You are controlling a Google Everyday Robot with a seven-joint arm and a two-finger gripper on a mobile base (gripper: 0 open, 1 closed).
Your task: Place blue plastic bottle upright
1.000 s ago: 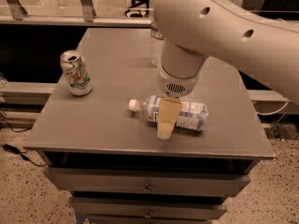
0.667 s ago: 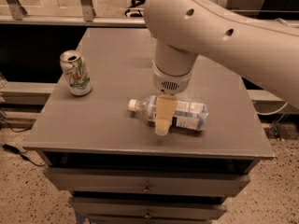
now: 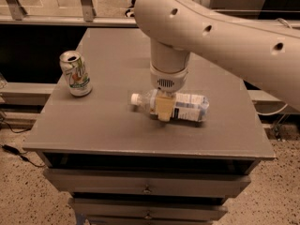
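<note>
The blue plastic bottle (image 3: 187, 107) lies on its side on the grey table (image 3: 108, 125), right of centre. Its white cap (image 3: 135, 98) points left and its pale blue-white label faces me. My gripper (image 3: 164, 109) hangs straight down from the big white arm (image 3: 211, 27) and sits over the left part of the bottle's label, near the cap end. It covers part of the bottle there. The bottle rests on the table.
A green-and-white soda can (image 3: 75, 74) stands upright near the table's left edge. Drawers (image 3: 147, 189) are below the front edge. A metal rail (image 3: 70, 20) runs behind the table. The arm hides the far right of the tabletop.
The arm has swung a little to the left above the table. The gripper stays over the left part of the bottle's label. The bottle has shifted slightly back; the can has not moved.
</note>
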